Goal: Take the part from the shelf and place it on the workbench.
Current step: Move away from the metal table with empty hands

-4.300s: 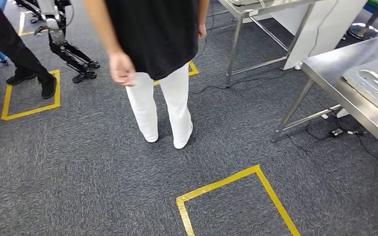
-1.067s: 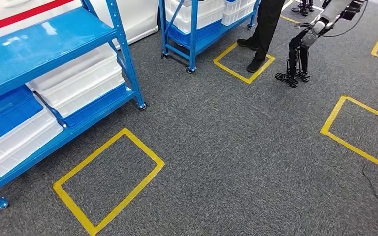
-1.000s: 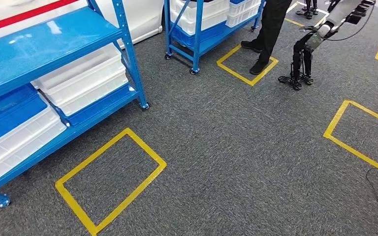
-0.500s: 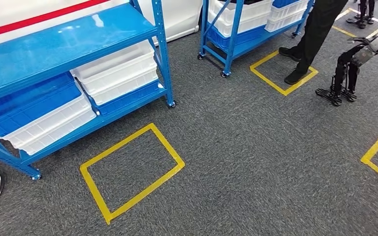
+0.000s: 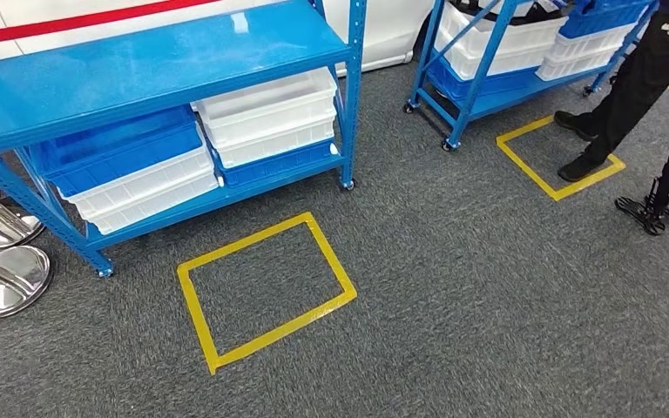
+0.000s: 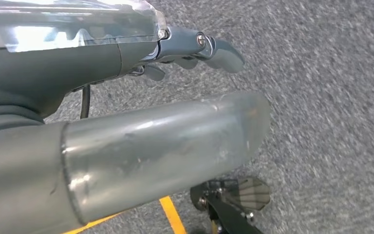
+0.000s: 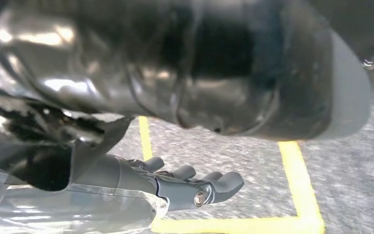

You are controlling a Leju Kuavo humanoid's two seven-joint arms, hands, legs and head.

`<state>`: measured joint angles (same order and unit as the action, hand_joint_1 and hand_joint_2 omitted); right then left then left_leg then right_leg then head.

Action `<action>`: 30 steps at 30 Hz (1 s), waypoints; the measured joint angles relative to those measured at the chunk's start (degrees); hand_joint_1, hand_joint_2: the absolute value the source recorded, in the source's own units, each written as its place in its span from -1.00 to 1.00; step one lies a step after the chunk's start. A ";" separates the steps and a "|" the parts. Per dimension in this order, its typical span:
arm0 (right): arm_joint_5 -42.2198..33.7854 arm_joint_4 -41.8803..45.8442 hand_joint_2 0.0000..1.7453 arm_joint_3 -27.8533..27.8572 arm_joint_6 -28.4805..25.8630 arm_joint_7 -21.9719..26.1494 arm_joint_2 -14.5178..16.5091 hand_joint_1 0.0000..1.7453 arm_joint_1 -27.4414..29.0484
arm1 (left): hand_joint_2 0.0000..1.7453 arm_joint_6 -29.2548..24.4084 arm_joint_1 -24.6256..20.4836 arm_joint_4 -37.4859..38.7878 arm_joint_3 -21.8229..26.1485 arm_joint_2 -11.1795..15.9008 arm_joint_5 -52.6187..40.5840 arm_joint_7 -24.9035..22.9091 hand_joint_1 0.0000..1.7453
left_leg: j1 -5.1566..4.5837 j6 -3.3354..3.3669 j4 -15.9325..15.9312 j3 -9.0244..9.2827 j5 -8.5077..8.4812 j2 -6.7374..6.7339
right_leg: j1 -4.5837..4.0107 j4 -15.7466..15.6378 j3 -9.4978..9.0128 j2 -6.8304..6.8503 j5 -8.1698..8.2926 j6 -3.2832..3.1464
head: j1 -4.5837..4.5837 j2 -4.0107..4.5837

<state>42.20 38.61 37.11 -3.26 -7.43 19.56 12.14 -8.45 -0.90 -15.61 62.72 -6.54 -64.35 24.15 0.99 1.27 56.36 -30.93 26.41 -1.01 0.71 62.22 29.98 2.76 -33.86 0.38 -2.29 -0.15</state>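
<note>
The blue shelf (image 5: 165,52) stands on grey carpet (image 5: 453,287) at the far left of the head view, its top board bare and glossy. On the lower board sit stacked bins: a blue bin (image 5: 113,148) over white ones (image 5: 148,192) toward the left end, and white bins (image 5: 270,113) over a blue one toward the right end. Which of these holds the part cannot be told; no part is visible as such. A yellow taped rectangle (image 5: 261,287) lies on the carpet just in front of the shelf's near edge. A second blue shelf (image 5: 505,52) with more bins stands to the right, and a person in dark trousers (image 5: 636,78) stands beside it on another taped square.

In the left wrist view the left hand (image 6: 185,48) hangs over the carpet, its fingers (image 6: 219,51) loosely extended and a little apart, holding and touching nothing. In the right wrist view the right hand (image 7: 175,185) hangs above yellow tape, fingers (image 7: 224,183) likewise slightly spread and empty.
</note>
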 joint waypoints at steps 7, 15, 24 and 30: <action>1.22 -6.01 -1.00 2.88 -1.62 2.15 -1.54 -1.00 -2.36 | -1.00 0.09 -0.33 0.00 0.09 0.06 -0.41 -0.02 -1.00 | -0.19 0.28 0.49 0.10 0.18 5.16 | 0.21 4.20 3.74 -4.14 2.26 -0.14 | -0.01 0.00; 1.73 -7.89 -1.00 3.91 -2.19 2.61 -1.96 -1.00 -3.30 | -1.00 0.02 -0.17 -0.01 0.10 0.01 -0.57 0.02 -1.00 | -0.31 -1.44 2.16 -1.15 1.15 6.67 | 0.26 -3.55 0.94 -6.11 5.13 -1.29 | 0.01 0.00; 2.81 -9.74 -1.00 5.83 -2.91 3.28 -2.00 -1.00 -4.01 | -1.00 -0.12 0.10 -0.13 0.12 0.02 -1.07 0.29 -1.00 | -0.06 -2.82 6.09 -2.49 2.09 -0.84 | 0.01 -3.84 -0.23 1.83 4.27 -2.16 | 0.02 0.00; 2.96 -10.02 -1.00 6.02 -2.93 3.35 -2.04 -1.00 -4.74 | -1.00 -0.12 0.35 -0.34 0.12 0.04 -1.07 0.40 -1.00 | -0.30 -0.50 0.66 -0.12 0.45 -0.35 | -0.12 -3.35 -1.06 2.40 3.12 -0.36 | 0.01 0.00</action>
<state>45.16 28.59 43.13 -6.19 -4.08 17.52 7.40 -8.57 -0.55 -15.94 62.84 -6.49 -65.42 24.55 0.69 0.77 57.02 -31.05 26.86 -1.36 0.58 58.86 28.91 5.16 -30.74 0.01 -2.28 -0.15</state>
